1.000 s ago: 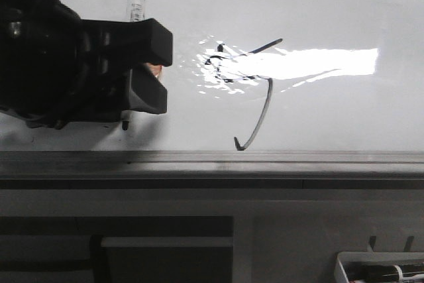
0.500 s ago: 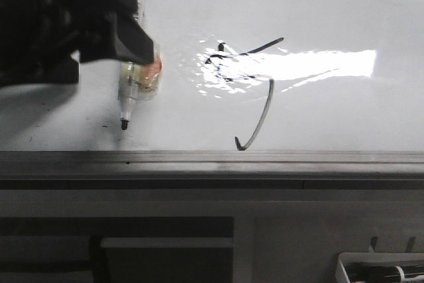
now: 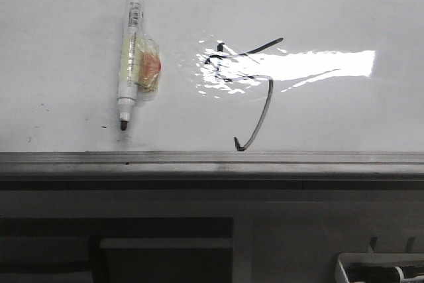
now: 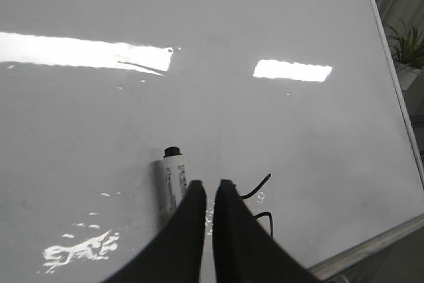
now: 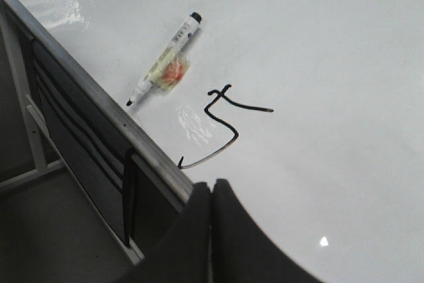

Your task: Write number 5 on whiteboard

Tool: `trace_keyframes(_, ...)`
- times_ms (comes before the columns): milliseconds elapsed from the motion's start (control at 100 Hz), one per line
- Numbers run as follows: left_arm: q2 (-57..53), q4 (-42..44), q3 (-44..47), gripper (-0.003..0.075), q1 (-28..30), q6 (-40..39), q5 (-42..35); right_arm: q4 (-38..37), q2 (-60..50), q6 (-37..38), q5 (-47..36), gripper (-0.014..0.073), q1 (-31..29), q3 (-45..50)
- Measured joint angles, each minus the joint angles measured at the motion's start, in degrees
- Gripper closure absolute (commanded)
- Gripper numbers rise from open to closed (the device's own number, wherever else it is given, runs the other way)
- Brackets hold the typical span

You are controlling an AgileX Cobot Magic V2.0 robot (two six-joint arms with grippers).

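Observation:
The whiteboard (image 3: 331, 4) lies flat, with bright glare. The number 5 (image 3: 265, 107) is a thin black slanted line with a top stroke and a hooked tail near the grey edge rail (image 3: 265, 158). A white marker (image 3: 130, 57) with yellow-orange tape lies loose on the board left of it, tip toward the rail. Neither gripper shows in the front view. My left gripper (image 4: 209, 185) is above the board, empty, its jaws a narrow gap apart, the marker (image 4: 172, 177) and number 5 (image 4: 258, 190) beyond it. My right gripper (image 5: 211, 185) is shut and empty, near the rail, with the marker (image 5: 165, 64) and number 5 (image 5: 225, 120) beyond.
A white tray (image 3: 381, 270) holding markers sits below the board at the front right. A dark frame and shelf (image 3: 165, 243) lie under the rail. A potted plant (image 4: 407, 44) stands beyond the board's far edge.
My left gripper let go of the marker and pulled out of the front view to the upper left. The marker now lies free on the board. The number 5 is unchanged.

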Motion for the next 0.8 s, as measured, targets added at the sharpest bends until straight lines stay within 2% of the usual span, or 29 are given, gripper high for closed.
trace_keyframes(220,-7.0,-1.2,5.4,0.0741,0.0,0.1,-0.1,-0.4,-1.2,1.0,0.1,0.0654,0.0,2.5)
trace_keyframes(800,-7.3,-1.5,7.2,0.0741,0.0,0.1,0.0,-0.5,-1.2,1.2,0.7,0.0654,0.0,2.7)
